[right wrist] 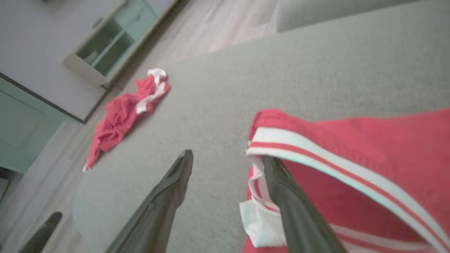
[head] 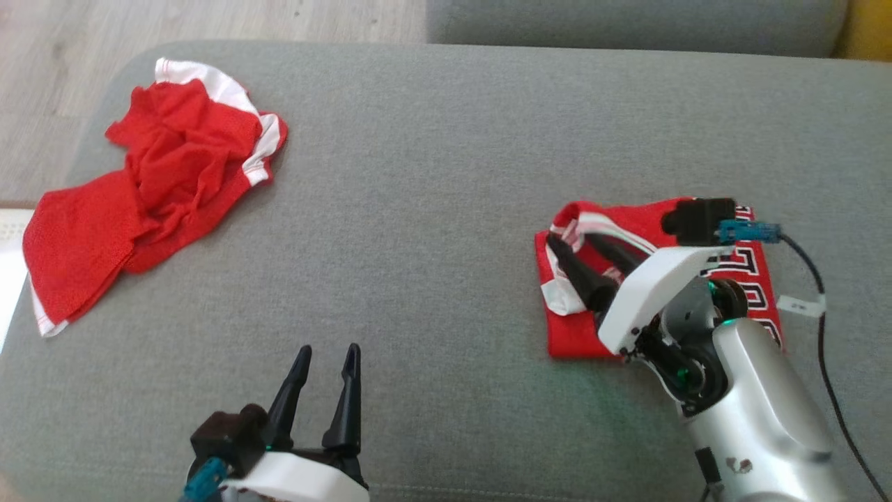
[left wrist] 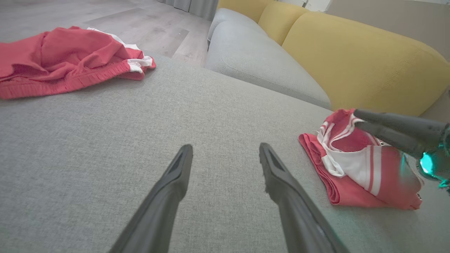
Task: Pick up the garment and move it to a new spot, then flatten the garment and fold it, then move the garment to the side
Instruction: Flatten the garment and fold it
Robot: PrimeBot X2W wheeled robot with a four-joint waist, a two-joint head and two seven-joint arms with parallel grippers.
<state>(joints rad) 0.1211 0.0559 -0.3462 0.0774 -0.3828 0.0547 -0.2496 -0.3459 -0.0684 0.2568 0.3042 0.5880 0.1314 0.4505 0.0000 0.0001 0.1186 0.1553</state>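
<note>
We had our right gripper [right wrist: 228, 156] wide open, gripping nothing, yet the folded garment's [right wrist: 351, 147] striped trim [right wrist: 316, 154] lay over one finger [right wrist: 299, 218]; withdrawing could snag it and undo the fold.

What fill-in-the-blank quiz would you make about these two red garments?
1. The folded garment lies on the robot's ____ side.
2. The crumpled garment is red with ____ trim.
3. The left tool hovers over the bare grey cushion with jaws ____.
Missing words: right, white, open.
</note>
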